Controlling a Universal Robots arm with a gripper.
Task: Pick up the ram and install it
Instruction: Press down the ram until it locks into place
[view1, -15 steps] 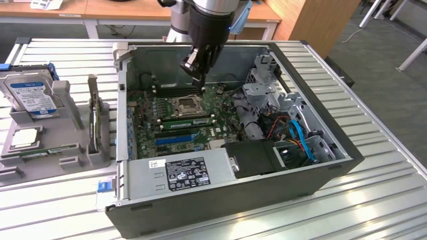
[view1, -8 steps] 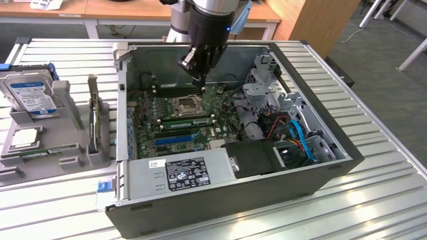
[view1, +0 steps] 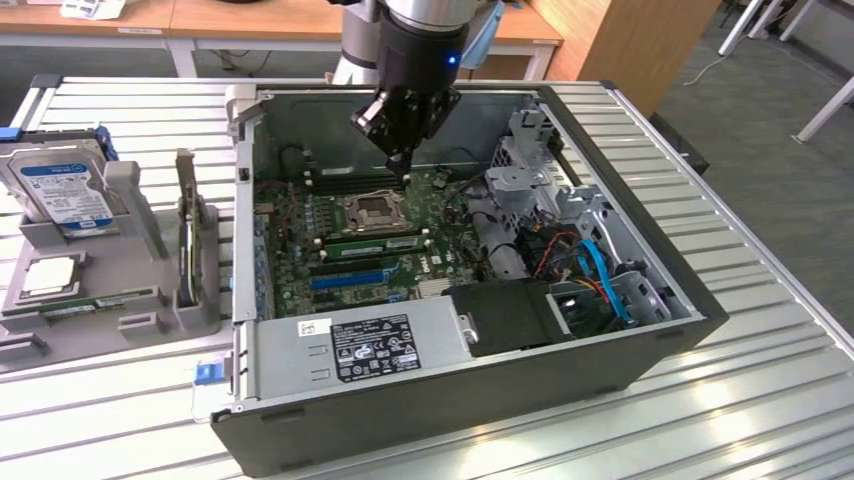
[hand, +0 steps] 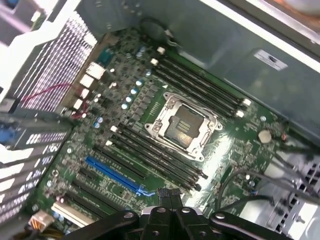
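Your gripper (view1: 399, 158) over the motherboard (view1: 350, 235), fingers closed.
Exterior view gives you the PC case (view1: 561, 350) on the tabletop (view1: 747, 400); wrist view gives you empty CPU socket (hand: 182, 125) and black slots (hand: 200, 82).

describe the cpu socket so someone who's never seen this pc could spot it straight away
Look into the open computer case at the green motherboard on its floor. Near the board's middle sits the cpu socket, flanked by two banks of long dark memory slots. It is the one square, silver-framed part; its neighbours are narrow strips.
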